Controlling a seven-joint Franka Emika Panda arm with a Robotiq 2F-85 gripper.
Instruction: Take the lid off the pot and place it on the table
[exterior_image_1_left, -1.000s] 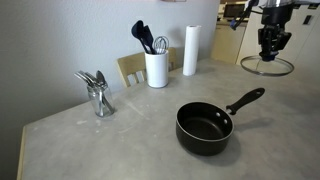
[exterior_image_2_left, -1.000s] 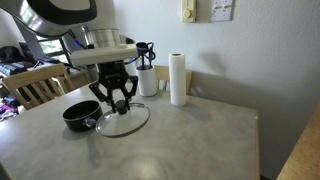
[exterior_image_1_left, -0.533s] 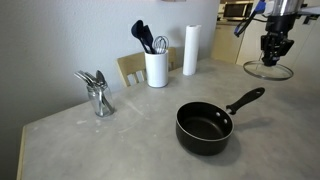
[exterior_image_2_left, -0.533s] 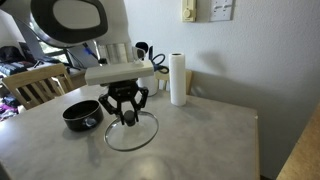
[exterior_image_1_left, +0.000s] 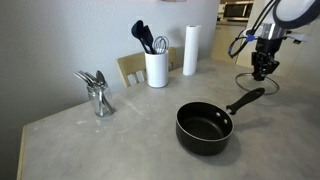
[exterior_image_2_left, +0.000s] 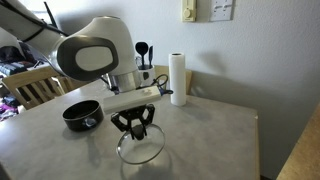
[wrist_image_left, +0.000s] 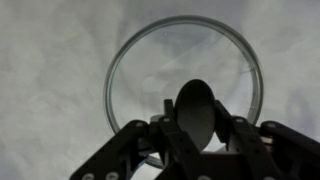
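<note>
The glass lid (exterior_image_2_left: 141, 150) hangs low over the counter (exterior_image_2_left: 205, 140), held by its black knob (wrist_image_left: 195, 108). In the wrist view the tool (wrist_image_left: 195, 128) is clamped on that knob, a dark finger (wrist_image_left: 165, 128) pressed to each side. The knob hides the contact faces and the bottom edge cuts off the finger bases. The glass itself barely shows, so only the thin metal rim marks the lid against the mottled grey surface. The rim is still clear of the counter.

In an exterior view the lid (exterior_image_1_left: 258, 84) is a faint ring at the far right, under the tool (exterior_image_1_left: 262, 68). The tool is too small there to show its fingers, and the arm above it runs out of the top corner.

The black pot (exterior_image_1_left: 204, 128) sits uncovered on the counter (exterior_image_1_left: 110, 140), well apart from the lid, with its dark inside open to view. Its long handle (exterior_image_1_left: 246, 100) points toward the far right, and the tip ends near the lid's rim. In an exterior view the pot (exterior_image_2_left: 82, 115) sits left of the lid, and its handle cannot be made out.

Farther back stand a white utensil crock (exterior_image_1_left: 156, 69) with dark utensils and a paper towel roll (exterior_image_1_left: 190, 50). At the far left is a glass cutlery holder (exterior_image_1_left: 97, 95), and a wooden chair (exterior_image_1_left: 130, 68) is mostly hidden behind the crock
</note>
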